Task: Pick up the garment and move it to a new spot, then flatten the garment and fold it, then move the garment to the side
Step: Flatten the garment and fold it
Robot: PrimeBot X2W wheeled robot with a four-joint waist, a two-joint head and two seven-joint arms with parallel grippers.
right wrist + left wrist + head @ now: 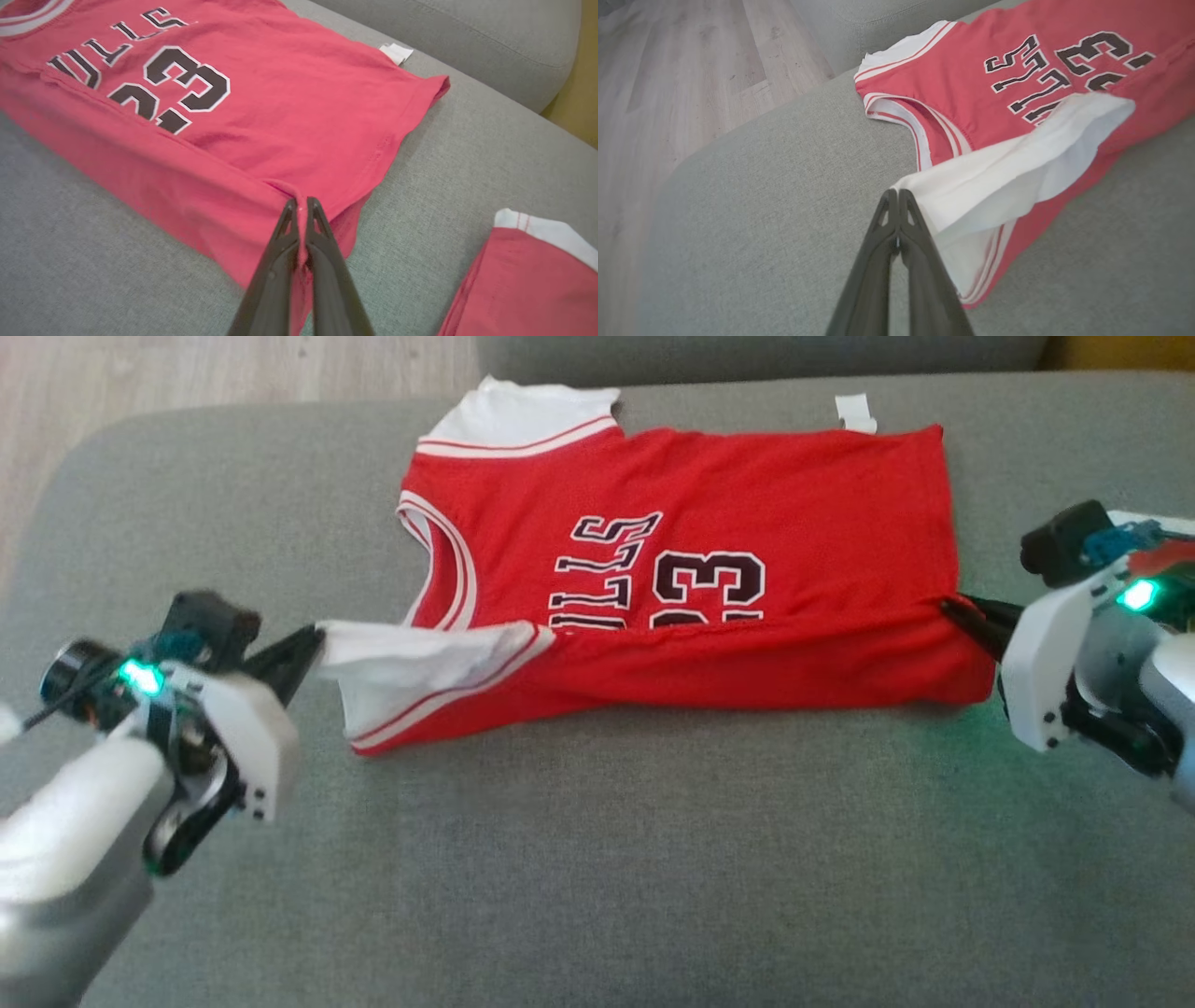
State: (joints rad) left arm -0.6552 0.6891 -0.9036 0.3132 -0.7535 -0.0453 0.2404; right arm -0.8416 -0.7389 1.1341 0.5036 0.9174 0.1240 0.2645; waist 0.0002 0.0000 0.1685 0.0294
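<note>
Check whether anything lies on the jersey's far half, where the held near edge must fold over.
Nothing visible does. The left gripper and right gripper are shut on the near edge of the jersey, whose far half lies bare on the sofa. Another red garment lies apart from it.

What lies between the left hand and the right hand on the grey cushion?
The red jersey spans that stretch in the head view: the left hand pinches its white-trimmed end, the right hand its hem end.
</note>
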